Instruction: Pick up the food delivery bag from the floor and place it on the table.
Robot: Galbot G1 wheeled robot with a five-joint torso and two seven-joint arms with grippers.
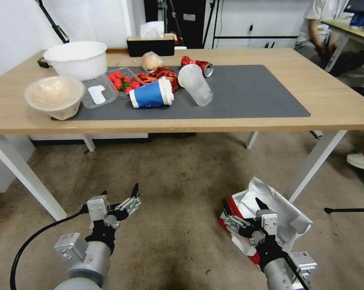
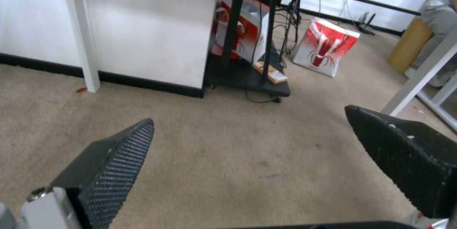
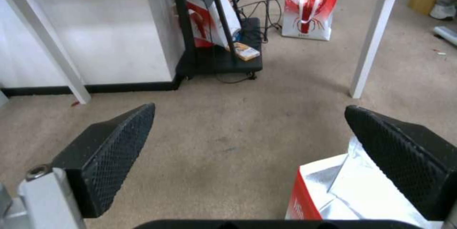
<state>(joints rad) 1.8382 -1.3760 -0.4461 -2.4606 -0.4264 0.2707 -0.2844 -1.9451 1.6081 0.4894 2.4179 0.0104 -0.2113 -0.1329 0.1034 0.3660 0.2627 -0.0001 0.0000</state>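
- The table (image 1: 270, 117) stretches across the back, bowls and tipped cups crowding its left half.
- Down on the floor (image 1: 182, 181), the food delivery bag (image 1: 288, 215) sits by the table's right front leg, foil mouth gaping.
- Right gripper (image 1: 244, 208) hovers over the bag's near edge, fingers spread wide, holding nothing.
- Left gripper (image 1: 120, 192) hangs above bare carpet, well apart from the bag, fingers released too.
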